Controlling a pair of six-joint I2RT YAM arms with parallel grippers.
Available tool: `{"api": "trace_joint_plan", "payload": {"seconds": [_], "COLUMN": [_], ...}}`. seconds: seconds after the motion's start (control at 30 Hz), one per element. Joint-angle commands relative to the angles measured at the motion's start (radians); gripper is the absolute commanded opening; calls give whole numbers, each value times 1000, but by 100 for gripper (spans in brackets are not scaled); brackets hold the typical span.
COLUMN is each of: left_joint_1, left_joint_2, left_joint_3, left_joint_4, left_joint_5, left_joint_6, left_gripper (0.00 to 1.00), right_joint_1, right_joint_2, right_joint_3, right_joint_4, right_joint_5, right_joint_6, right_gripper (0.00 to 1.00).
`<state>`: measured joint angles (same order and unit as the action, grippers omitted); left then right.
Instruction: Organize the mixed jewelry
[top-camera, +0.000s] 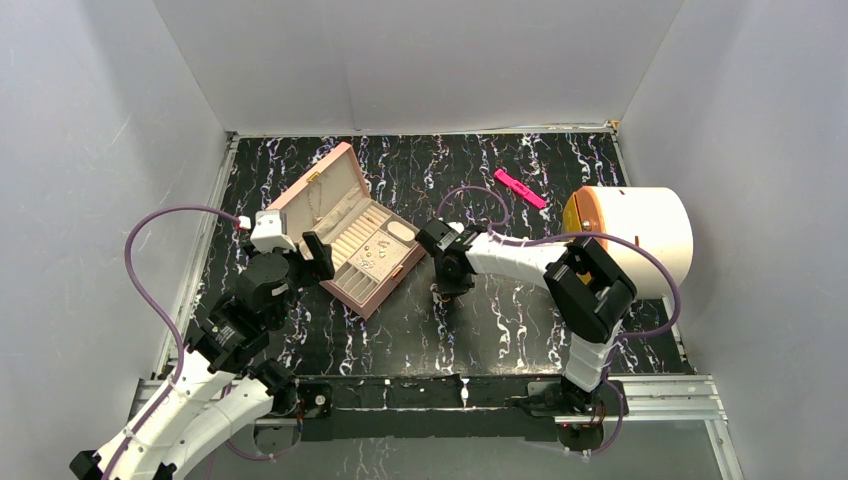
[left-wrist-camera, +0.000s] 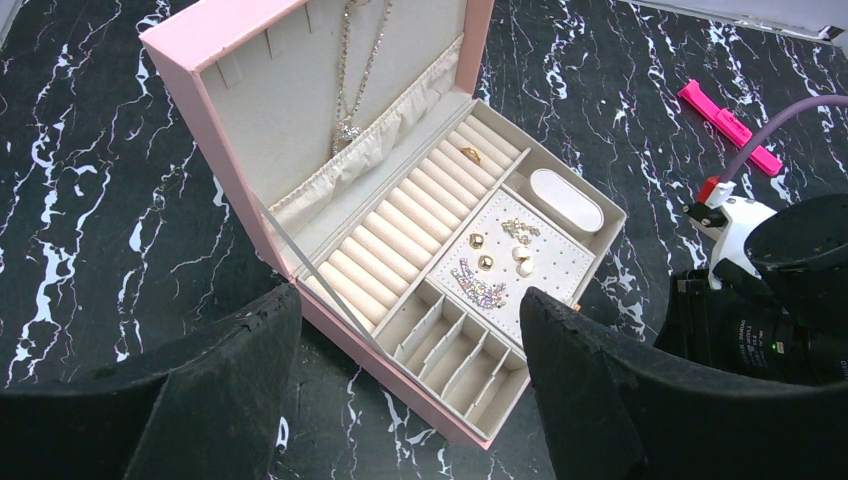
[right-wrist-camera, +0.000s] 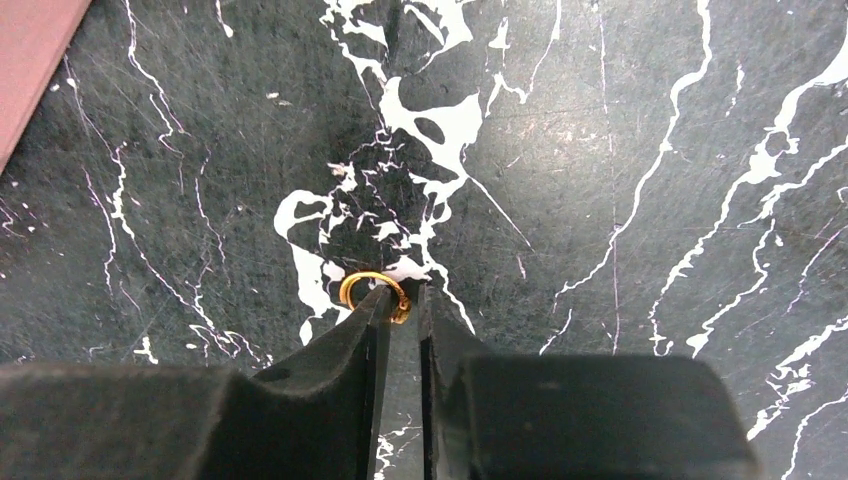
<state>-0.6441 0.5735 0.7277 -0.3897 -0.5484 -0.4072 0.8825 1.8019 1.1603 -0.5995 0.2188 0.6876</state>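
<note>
Lying flat on the table (right-wrist-camera: 620, 150), the gold ring (right-wrist-camera: 362, 279) sits at the tips of your right hand (right-wrist-camera: 405, 297); jaws narrow, and you cannot tell whether they grip. Get the band between both pads (right-wrist-camera: 345, 350) before lifting, then rise slowly. Your left hand (left-wrist-camera: 410, 305) hangs wide over the pink box (left-wrist-camera: 200, 40), studs (left-wrist-camera: 485, 262) on its pad.

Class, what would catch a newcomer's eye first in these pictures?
An open pink jewelry box sits left of centre on the black marbled table, earrings pinned inside. Right of it, the right gripper has its jaws almost meeting at a small gold ring. A big white drum lies at the right edge.
</note>
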Motion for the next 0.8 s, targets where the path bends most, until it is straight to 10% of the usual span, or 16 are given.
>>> {"api": "trace_joint_plan", "payload": {"seconds": [0.0,0.43,0.77], "left_joint_1": [4,4,4], "left_joint_2": [2,8,5], "left_joint_3": [7,7,-64], "left_joint_4": [14,9,2], "left_joint_5": [-4,26,324], "left_joint_6": [7,-22,-467], "left_gripper": [77,77,75], "right_joint_1": [5,5,30], "right_joint_2": [12,-76,-273], "right_joint_3": [41,-46,-186], "right_joint_4": [-8,113,395], "right_joint_5": [25,-2,-157], "right_joint_6": [25,9,-89], "right_gripper": [22,9,9]}}
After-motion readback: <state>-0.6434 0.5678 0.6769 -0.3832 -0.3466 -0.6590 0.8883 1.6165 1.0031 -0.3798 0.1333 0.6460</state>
